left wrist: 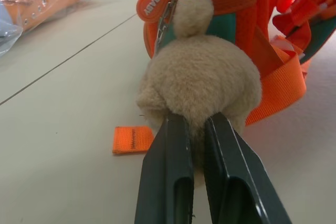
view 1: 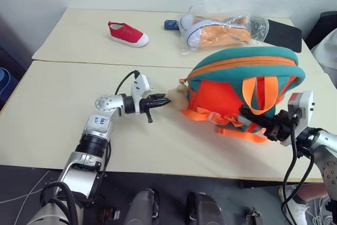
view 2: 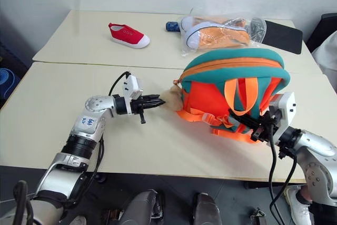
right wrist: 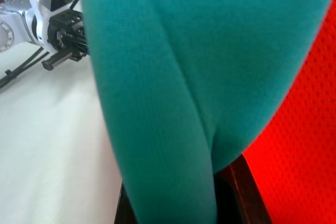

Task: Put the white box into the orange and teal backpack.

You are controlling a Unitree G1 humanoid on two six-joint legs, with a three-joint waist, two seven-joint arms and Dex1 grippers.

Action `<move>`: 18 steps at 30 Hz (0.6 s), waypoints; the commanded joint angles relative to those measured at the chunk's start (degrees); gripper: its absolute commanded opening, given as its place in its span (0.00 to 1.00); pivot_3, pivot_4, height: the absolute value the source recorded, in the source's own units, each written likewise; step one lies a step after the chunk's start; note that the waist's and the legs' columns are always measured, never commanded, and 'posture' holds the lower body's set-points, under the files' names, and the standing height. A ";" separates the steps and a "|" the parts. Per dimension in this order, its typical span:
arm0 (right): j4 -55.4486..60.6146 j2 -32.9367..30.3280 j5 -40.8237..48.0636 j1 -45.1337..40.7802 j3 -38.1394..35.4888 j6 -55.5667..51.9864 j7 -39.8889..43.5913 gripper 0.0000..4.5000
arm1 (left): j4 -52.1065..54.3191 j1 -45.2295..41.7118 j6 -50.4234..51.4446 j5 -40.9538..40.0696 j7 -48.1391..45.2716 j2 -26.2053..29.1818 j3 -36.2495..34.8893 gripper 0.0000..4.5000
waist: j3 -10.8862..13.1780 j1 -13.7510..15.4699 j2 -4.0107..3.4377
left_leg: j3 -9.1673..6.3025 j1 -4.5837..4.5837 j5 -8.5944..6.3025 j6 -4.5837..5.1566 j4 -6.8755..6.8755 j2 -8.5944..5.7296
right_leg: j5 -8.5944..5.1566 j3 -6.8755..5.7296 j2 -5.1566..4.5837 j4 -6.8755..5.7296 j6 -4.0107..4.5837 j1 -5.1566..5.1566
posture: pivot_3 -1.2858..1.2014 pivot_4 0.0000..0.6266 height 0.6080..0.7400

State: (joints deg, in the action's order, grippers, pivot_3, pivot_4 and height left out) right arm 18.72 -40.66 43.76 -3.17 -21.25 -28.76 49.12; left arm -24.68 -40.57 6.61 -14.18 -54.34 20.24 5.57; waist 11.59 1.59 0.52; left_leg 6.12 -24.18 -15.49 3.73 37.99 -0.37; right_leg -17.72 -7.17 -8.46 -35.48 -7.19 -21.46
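Both grippers on the backpack [view 1: 242, 85], which sits on the table [view 1: 52, 114].
Left gripper [view 1: 164, 100] pinches the plush bear [left wrist: 202, 85]; right gripper [view 1: 251, 116] clamps teal trim, fingers pressed together.

You have open tabletop [view 1: 63, 125] on the near left. The backpack [view 1: 239, 85] blocks the near right, its straps [view 1: 239, 133] spilling toward the front edge. The plush bear [view 1: 175, 96] sits against the left gripper [view 1: 162, 101]. At the far side, a red shoe [view 1: 128, 33] and bagged sneakers [view 1: 218, 31] leave a gap between them.
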 commanded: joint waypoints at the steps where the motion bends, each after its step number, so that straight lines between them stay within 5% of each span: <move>1: 0.81 0.74 2.41 -0.99 -3.09 0.15 -1.60 0.00 | 3.99 1.62 0.68 0.02 -0.45 0.84 -0.25 0.00 | 0.00 -0.08 0.00 | 0.00 0.00 0.00 0.00 0.00 0.00 | 0.00 0.00 0.01 0.00 0.00 0.00 | 0.52 0.24 1.00; 10: 4.38 -7.57 -8.32 9.61 -3.49 10.95 10.89 0.66 | 20.85 13.60 5.61 -7.00 -9.79 15.05 -7.10 0.64 | -0.01 -0.35 -0.07 | 0.05 0.02 -0.03 -0.05 -0.11 0.01 | -0.01 0.14 0.04 0.04 0.02 -0.05 | 0.52 0.24 1.00; 15: -4.44 -10.37 -10.86 16.31 -11.57 18.88 19.21 1.00 | 27.01 28.70 1.69 -7.78 -12.36 23.43 -14.21 0.95 | -0.01 -0.37 -0.08 | 0.09 0.08 -0.09 -0.08 -0.19 0.03 | -0.01 0.41 0.01 0.30 0.02 -0.02 | 0.52 0.24 1.00; 18: -13.33 -11.19 -14.39 16.69 -12.04 25.65 23.04 1.00 | 29.99 36.67 -0.26 -7.98 -10.76 23.99 -18.55 0.95 | -0.01 -0.11 -0.08 | 0.06 0.10 -0.29 -0.35 -0.23 0.03 | 0.01 0.52 -0.06 0.46 0.03 -0.01 | 0.52 0.24 1.00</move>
State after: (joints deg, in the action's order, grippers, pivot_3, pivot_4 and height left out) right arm 9.05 -51.29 30.91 13.46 -31.75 -7.29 70.04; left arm 1.97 -5.69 8.23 -21.08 -65.83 43.71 -10.40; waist 11.58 1.48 0.45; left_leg 6.15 -24.08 -15.80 3.36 37.75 -0.34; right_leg -17.71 -6.64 -8.54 -35.01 -7.15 -21.48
